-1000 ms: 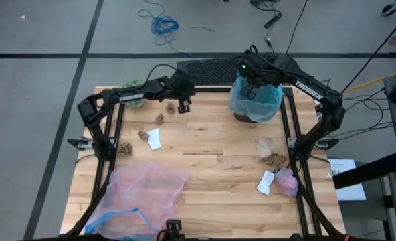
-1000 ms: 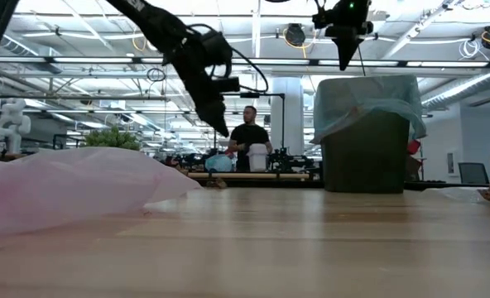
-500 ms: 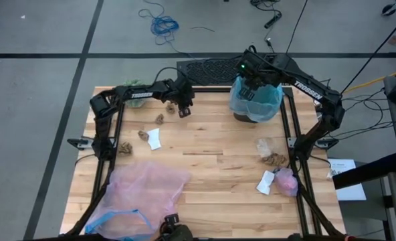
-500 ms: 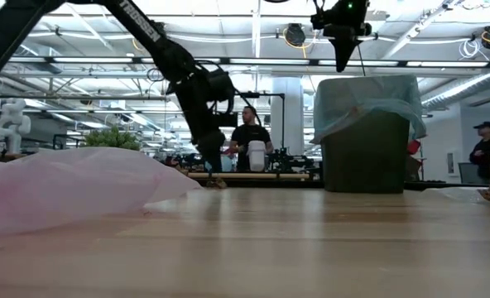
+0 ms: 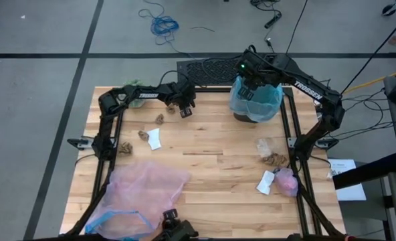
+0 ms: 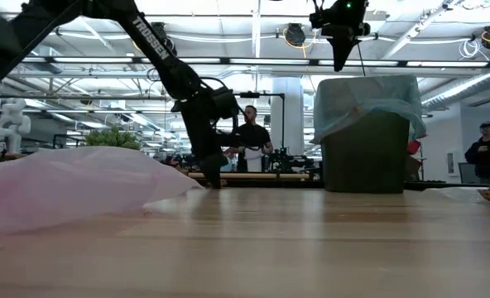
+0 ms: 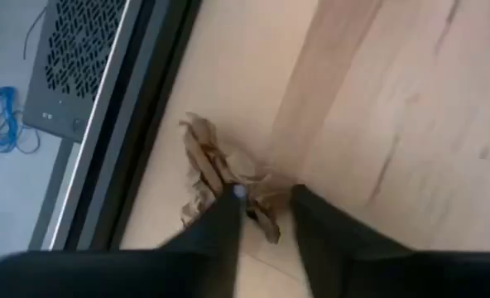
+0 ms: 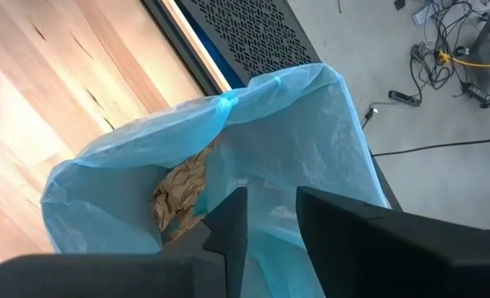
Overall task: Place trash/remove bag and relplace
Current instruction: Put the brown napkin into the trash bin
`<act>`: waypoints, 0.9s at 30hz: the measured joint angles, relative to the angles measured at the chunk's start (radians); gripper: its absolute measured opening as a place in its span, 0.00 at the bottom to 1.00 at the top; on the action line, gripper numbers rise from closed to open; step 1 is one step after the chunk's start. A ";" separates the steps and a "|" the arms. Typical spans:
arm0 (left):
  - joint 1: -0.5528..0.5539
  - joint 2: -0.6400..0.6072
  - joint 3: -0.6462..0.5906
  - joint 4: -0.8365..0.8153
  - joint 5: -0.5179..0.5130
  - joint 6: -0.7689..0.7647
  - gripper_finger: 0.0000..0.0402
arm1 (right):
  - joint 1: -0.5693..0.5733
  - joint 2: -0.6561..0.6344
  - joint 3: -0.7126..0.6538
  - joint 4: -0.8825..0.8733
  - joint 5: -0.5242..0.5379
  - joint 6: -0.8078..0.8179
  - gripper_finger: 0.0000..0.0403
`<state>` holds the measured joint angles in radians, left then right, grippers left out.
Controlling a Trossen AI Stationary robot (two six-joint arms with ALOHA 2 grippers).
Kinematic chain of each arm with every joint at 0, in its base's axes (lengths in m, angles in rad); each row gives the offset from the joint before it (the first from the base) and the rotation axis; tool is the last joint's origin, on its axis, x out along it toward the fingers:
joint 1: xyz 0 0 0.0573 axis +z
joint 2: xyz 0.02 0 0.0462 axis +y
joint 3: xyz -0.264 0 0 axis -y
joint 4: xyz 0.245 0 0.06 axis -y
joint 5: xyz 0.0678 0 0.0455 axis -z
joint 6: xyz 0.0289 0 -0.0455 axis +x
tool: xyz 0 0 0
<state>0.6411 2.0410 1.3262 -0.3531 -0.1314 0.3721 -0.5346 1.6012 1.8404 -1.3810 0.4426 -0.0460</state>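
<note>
A crumpled brown scrap of trash (image 7: 208, 165) lies on the table near its far edge. My left gripper (image 7: 266, 203) has come down on it, its fingers closing around the scrap's near end; the low view shows this gripper (image 6: 212, 178) at table height. My right gripper (image 8: 270, 207) hangs open above the dark green bin (image 6: 369, 153). The bin is lined with the light-blue bag (image 8: 311, 124), and a brown scrap (image 8: 179, 194) lies inside. In the high view my right gripper (image 5: 251, 88) stands over the bag (image 5: 265, 104). My left gripper has the near end of the brown scrap (image 7: 261, 217) between its two fingers, coming from above at a slant. One finger (image 7: 224, 219) covers part of the scrap. The rest of the scrap lies on the table beyond the fingers.
More brown scraps (image 5: 143, 134) and a white paper (image 5: 154, 139) lie at the left. Brown scraps (image 5: 275, 160), a white paper (image 5: 266, 182) and a pink wad (image 5: 286, 181) lie at the right. A pink bag (image 5: 144, 191) covers the near left. People stand in the room beyond.
My left gripper has come down from well above the table to the brown scrap near the far edge, tipping more steeply downward as the arm stretched out. The scrap has stayed where it lay.
</note>
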 joint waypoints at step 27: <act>-0.119 -0.456 -0.001 0.120 0.309 -0.053 0.00 | -0.003 0.054 0.000 -0.041 -0.016 0.137 0.01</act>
<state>0.5221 1.5853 1.3254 -0.2330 0.1780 0.3187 -0.5377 1.6552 1.8400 -1.4220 0.4263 0.0912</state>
